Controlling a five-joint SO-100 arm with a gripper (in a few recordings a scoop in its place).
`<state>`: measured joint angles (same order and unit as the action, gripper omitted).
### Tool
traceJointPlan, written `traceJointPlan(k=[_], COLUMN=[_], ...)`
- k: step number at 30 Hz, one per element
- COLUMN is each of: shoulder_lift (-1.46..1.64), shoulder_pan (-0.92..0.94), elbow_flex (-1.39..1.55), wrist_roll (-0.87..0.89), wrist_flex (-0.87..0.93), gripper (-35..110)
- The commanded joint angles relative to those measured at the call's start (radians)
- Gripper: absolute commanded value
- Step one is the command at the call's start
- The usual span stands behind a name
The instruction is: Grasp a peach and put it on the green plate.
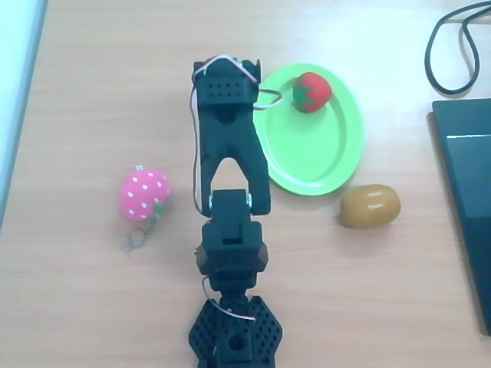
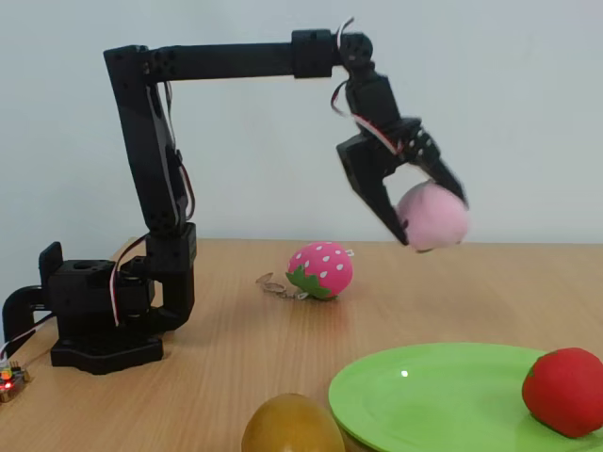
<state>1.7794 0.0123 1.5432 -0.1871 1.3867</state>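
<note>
Nearest the lens in the fixed view sit a yellow-brown fruit (image 2: 292, 426) and the plate (image 2: 443, 400), with a red strawberry (image 2: 566, 391) resting on the plate's right end. We see the peach (image 2: 431, 216) pinched between the 2 fingers of the gripper (image 2: 429, 212), held well above the table (image 2: 236, 348) and touching nothing else. Behind and below it lies the pink strawberry (image 2: 320, 269) with its keyring. From overhead, our arm (image 1: 229, 146) reaches up the picture and hides the peach; the plate (image 1: 326, 146) lies just right of the wrist, the red strawberry (image 1: 311, 92) at its top end, the yellow-brown fruit (image 1: 370, 205) just off its lower right rim.

We judge the carry is under way, with the swing over the plate and the lowering left. The risks: the soft plush may slip from a shallow pinch, it may be dropped from too high and roll off the rim, or it may land on the red strawberry and bounce out.
</note>
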Motion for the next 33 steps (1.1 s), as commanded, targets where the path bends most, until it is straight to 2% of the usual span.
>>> traceJointPlan(k=[1,7,14,25,33], shoulder_lift=[-0.025,-0.144,-0.310,-0.529,-0.529], shoulder_pan=[0.074,0.219,0.337,0.399,0.403], elbow_flex=[-0.084,-0.152,-0.229,-0.354,-0.362], wrist_roll=[0.074,0.186,0.218,0.235,0.227], wrist_flex=[0.015,0.015,0.040,0.091,0.095], gripper=[35,38,39,40,40])
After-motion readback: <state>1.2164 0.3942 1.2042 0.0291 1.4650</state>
